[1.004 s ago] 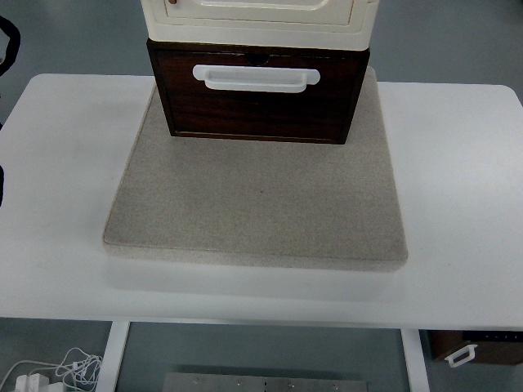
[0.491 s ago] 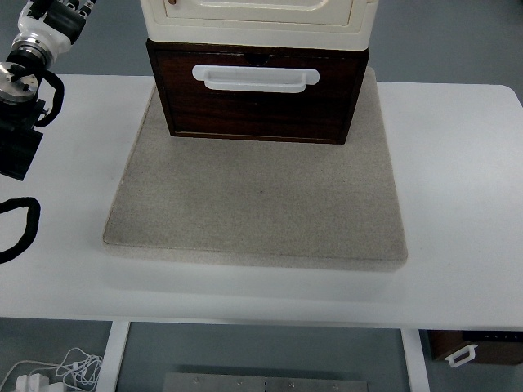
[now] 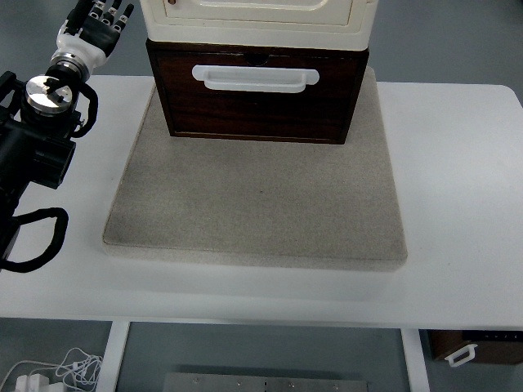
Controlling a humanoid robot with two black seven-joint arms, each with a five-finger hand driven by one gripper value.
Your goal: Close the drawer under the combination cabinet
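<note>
A dark brown wooden drawer (image 3: pixel 257 94) with a white handle (image 3: pixel 255 77) sits flush under the cream cabinet (image 3: pixel 257 18) at the top middle. Both stand on a grey mat (image 3: pixel 253 200). My left hand (image 3: pixel 96 23) is raised at the top left, left of the cabinet and apart from the drawer, fingers spread and holding nothing. Its black arm (image 3: pixel 37 139) reaches in over the table's left side. No right arm shows.
The white table (image 3: pixel 458 180) extends to both sides of the mat. Below its near edge lie white cables (image 3: pixel 57 371) at the left and a small brown box (image 3: pixel 478 347) with a white handle at the right.
My left arm has come in from the left edge and moved down and right, so the hand now stands beside the cabinet. The drawer has not moved.
</note>
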